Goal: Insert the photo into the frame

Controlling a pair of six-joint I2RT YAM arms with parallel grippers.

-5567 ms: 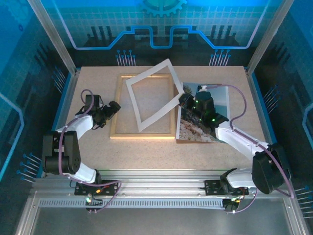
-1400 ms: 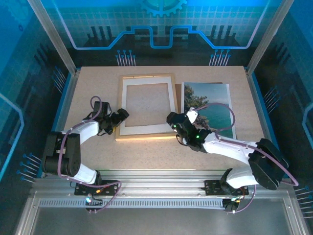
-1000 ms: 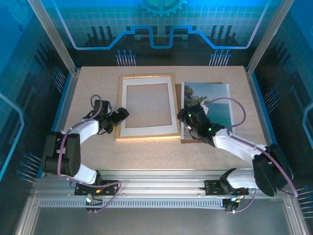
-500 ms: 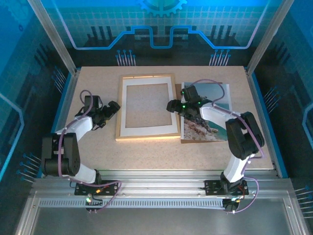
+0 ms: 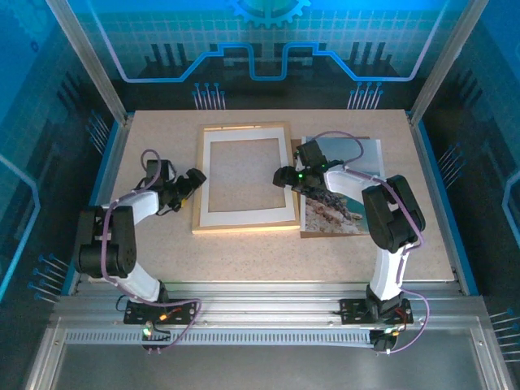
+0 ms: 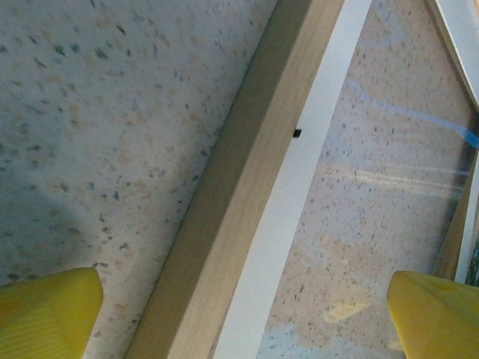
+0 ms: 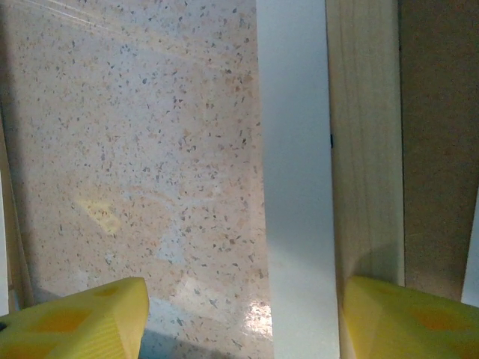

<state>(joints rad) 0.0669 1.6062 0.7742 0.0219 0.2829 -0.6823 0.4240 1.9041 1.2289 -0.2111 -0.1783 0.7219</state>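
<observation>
Photo: the photo (image 5: 335,213) lies flat, picture side up, just right of the right claw (image 5: 280,176). That arm's forearm crosses over its upper half, and the rocky lower part stays in plain sight.
Photo's bed: it rests on a brown board (image 7: 438,112). The right wrist view shows a strip of the board just beyond the claw's right finger.
Frame: the frame (image 5: 244,227) lies flat and reaches from one claw to the other, with one claw over each long side. It sits close beside the photo, and the photo is not inside it.
Frame's filling: a white border (image 5: 244,214) sits inside the wooden rim. The speckled worktop shows through the middle opening.
Right claw: it is open and has hold of nothing. Its yellow fingers (image 7: 75,321) stand apart, one over the frame's opening and the other over the right wooden rail, so the white strip runs between them.
Left claw: the left claw (image 5: 197,175) is spread as wide as it goes and has hold of nothing. One finger hangs over bare worktop outside the frame and the other over the opening. The left wooden rail and white strip pass slantwise between them.
Worktop: the worktop (image 5: 244,260) is pale and speckled, and it carries the frame, board and photo.
</observation>
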